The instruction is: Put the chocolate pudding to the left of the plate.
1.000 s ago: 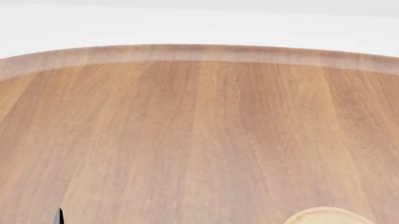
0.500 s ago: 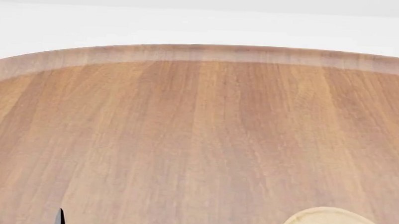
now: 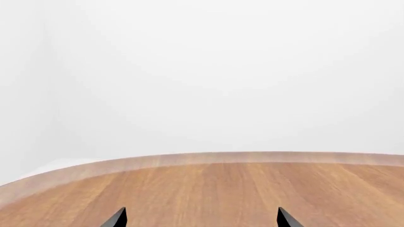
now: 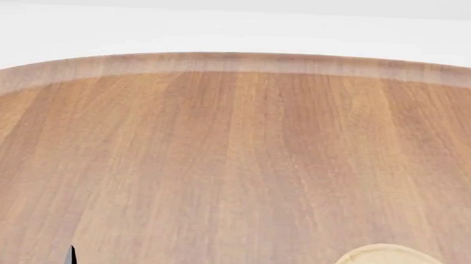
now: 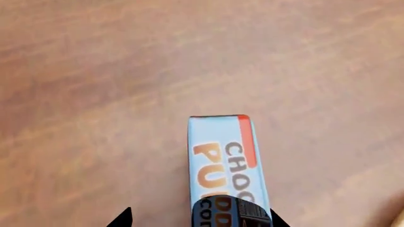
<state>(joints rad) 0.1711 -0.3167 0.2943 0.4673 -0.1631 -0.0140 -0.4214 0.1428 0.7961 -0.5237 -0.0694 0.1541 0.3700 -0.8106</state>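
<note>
Pudding box, one: the chocolate pudding [image 5: 224, 161] shows only in the right wrist view, between the right claw [image 5: 198, 217] tips, above the worktop [image 4: 234, 167]. Contact not visible; cannot tell if it is gripped. Plate [image 4: 392, 263], one, cut off at the head view's lower edge, right of centre. Left claw [image 3: 200, 218] spread wide, holding nothing, near the worktop. Step, as I judge: carrying or grasping. Next: bring the box to bare wood left of the plate.

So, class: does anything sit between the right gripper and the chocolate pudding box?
Nothing visible does. In the right wrist view the right gripper is directly over the chocolate pudding, only bare table and the plate's edge around it.
</note>
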